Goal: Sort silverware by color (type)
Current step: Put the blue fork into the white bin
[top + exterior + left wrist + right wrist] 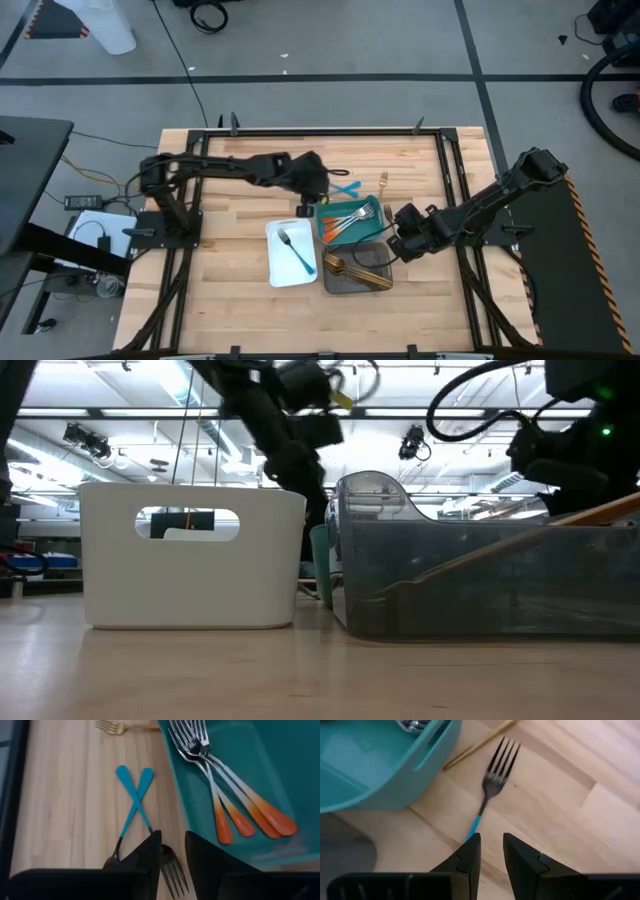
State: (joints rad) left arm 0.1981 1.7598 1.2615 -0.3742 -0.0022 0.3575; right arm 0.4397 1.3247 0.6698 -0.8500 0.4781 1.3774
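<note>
Silverware sits partly sorted on my screens. The teal tray holds the orange-handled forks, the white tray holds one blue-handled fork, and the grey tray holds gold pieces. Loose on the wooden table I see two crossed blue-handled forks just beside the teal tray, a gold fork near them, and another blue-handled fork on the right side of that tray.

My left gripper hangs over the crossed pair, its fingers a narrow gap apart and well above the forks, with tines showing between the tips.

My right gripper is low over the table just beside the teal tray, fingers slightly parted, the teal handle of the lone fork running under the left fingertip. They do not pinch it.

From the low view, a gold handle leans over the grey tray's wall.
</note>
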